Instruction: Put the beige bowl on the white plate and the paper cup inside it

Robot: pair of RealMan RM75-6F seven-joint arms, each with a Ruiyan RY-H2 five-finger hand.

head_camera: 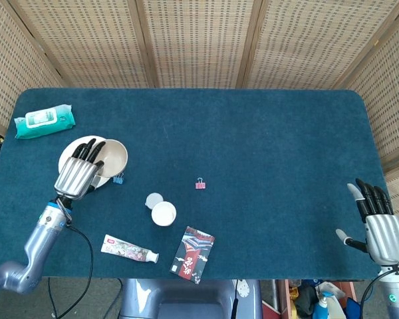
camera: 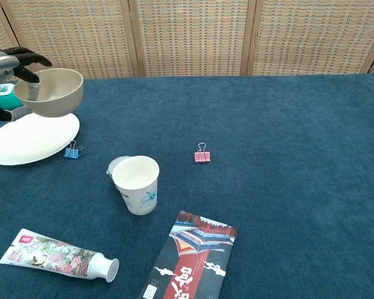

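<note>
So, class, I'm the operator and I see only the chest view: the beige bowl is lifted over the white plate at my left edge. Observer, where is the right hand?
Observer: The right hand is at the table's near right corner, fingers apart, holding nothing.
Operator: The left hand is cropped for me. How does it hold?
Observer: The left hand grips the beige bowl by its rim, fingers hooked inside.
Operator: What is the teal thing behind it?
Observer: A wipes pack, lying beyond the white plate.
</note>
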